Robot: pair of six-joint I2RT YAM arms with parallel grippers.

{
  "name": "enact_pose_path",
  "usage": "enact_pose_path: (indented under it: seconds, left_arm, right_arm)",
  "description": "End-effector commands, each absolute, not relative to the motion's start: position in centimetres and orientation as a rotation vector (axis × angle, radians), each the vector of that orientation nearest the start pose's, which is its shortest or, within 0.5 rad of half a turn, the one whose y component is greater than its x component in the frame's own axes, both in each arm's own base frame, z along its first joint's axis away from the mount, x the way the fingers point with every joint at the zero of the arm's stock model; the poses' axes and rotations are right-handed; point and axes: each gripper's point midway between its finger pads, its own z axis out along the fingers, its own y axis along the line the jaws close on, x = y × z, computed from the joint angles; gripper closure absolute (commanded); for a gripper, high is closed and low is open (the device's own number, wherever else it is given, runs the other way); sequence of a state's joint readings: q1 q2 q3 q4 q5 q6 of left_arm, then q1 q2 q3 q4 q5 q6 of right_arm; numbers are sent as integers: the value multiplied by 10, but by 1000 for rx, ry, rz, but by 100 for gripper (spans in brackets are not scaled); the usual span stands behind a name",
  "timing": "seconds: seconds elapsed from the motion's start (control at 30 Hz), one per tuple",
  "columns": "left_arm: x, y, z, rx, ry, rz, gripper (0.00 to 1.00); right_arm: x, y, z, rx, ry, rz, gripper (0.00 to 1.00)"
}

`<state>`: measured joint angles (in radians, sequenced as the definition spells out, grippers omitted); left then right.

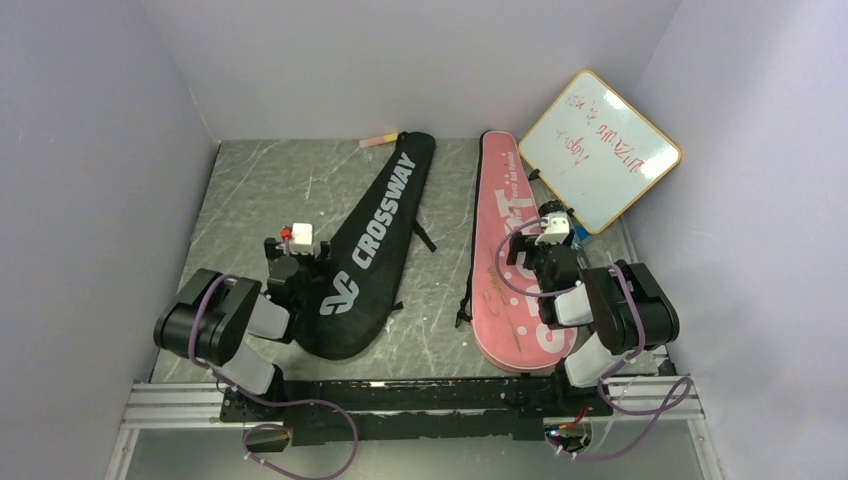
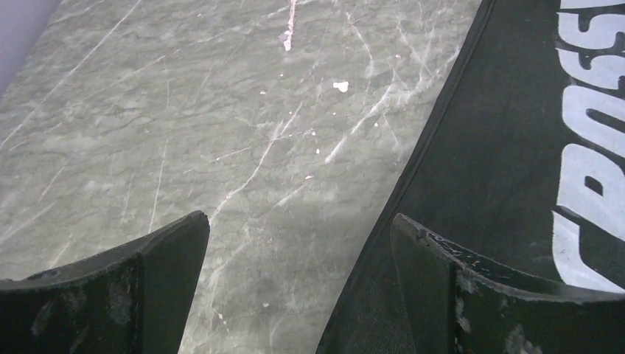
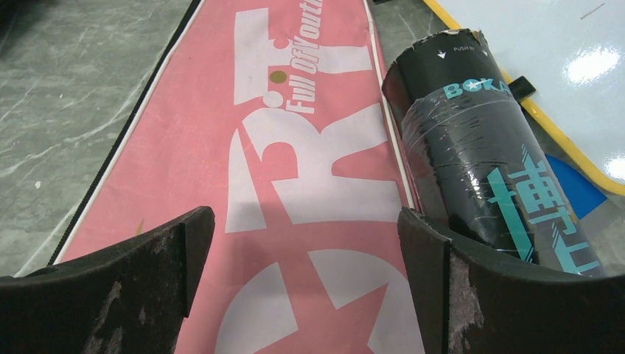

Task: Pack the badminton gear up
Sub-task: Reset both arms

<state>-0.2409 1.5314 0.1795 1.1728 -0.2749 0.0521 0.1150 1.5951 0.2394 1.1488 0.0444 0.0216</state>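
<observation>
**Top view.** My left gripper (image 1: 297, 248) hangs with its jaws spread wide and nothing between them. It sits at the left edge of the black CROSSWAY racket cover (image 1: 375, 250). That cover lies slanted on the table (image 1: 265, 190), broad end near my bases and narrow end at the far wall, where a small marker (image 1: 380, 138) lies beside it. My right gripper (image 1: 540, 238) is just as wide and empty, over the right side of the pink SPORT racket cover (image 1: 500, 200), which lies lengthwise right of centre. A bare strip of table runs between the two covers, and more bare table reaches from the black cover to the left wall. A whiteboard (image 1: 600, 150) stands tilted in the far right corner, close to the pink cover's right edge.

**Left wrist.** The black cover's edge runs on a slant between my fingers (image 2: 158, 251). My left finger is over bare table and my right one over the cover. Open table stretches ahead and to the left.

**Right wrist.** My spread fingers (image 3: 169, 243) straddle the pink cover. A dark tube (image 3: 472, 155) lies along its right edge, with its near end behind my right finger. I cannot tell whether they touch. The whiteboard's frame is just beyond the tube, and bare table lies left of the cover.
</observation>
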Motion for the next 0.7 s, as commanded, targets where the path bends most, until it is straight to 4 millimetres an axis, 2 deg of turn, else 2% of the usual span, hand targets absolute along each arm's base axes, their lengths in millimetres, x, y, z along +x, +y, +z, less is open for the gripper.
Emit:
enact_pose_path:
  seconds: [0.0,0.1,0.17,0.2,0.67]
  left_arm:
    - [368,-37,89,64,1616,95,3]
    - [372,-36,78,59,1690,105,3]
    - [380,-35,81,46,1673,122,2]
    - [382,-35,74,47,1719,122,2]
    - [382,-38,76,62,1704,113,2]
  right_arm:
    - [380,36,74,-55,1720,47,0]
    - [381,35,75,-55,1718,48,0]
    - [381,36,74,-55,1719,48,0]
    - [380,36,74,-56,1720,48,0]
    - [380,36,74,-57,1720,49,0]
